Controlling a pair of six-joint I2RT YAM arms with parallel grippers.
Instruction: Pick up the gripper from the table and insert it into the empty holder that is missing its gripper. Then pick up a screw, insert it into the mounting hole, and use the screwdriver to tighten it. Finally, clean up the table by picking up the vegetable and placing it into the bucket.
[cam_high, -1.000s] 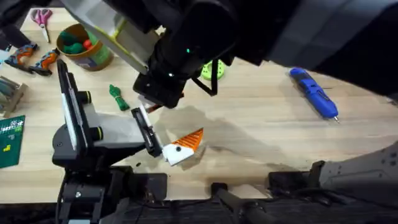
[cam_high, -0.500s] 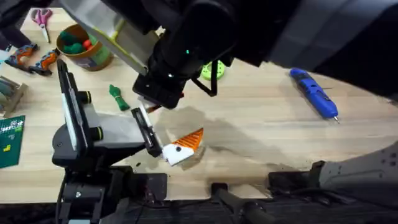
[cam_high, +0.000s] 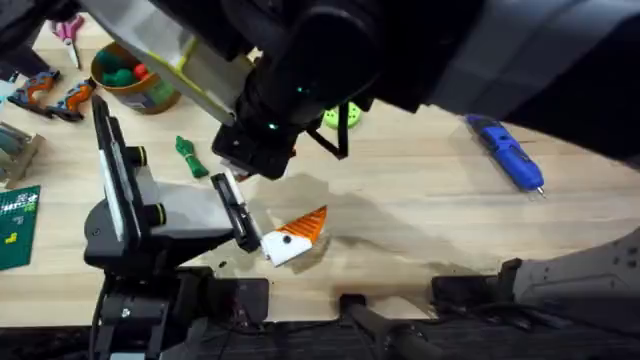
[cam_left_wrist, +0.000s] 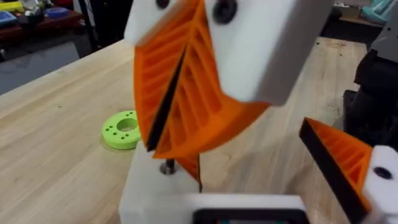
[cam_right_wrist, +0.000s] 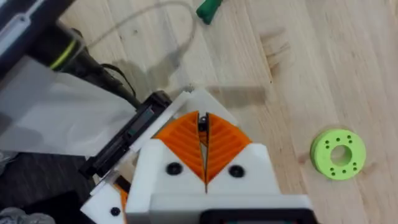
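Observation:
My left gripper (cam_high: 290, 238) lies low over the table, open. One finger is the plain white holder block (cam_left_wrist: 146, 196); the other carries an orange wedge (cam_left_wrist: 339, 158). A sliver of orange, apparently the gripper piece (cam_left_wrist: 189, 169), stands against the holder, mostly hidden. My right gripper (cam_right_wrist: 204, 134) reaches across and hovers just above the holder, its orange pads (cam_left_wrist: 186, 93) shut on a small screw (cam_left_wrist: 166, 167) pointing down at the block. The blue screwdriver (cam_high: 505, 150) lies at the right. The dark green vegetable (cam_high: 190, 157) lies left of centre, near the olive bucket (cam_high: 150, 92).
A bright green ring disc (cam_high: 340, 115) sits behind the right arm, also seen as disc (cam_right_wrist: 339, 154). Scissors (cam_high: 68, 28), orange-handled pliers (cam_high: 50, 95) and a green board (cam_high: 18, 225) line the table's left side. Bare wood lies between the left gripper and the screwdriver.
The right arm has edged slightly toward the front above the holder. The left arm and the loose things on the table have not moved.

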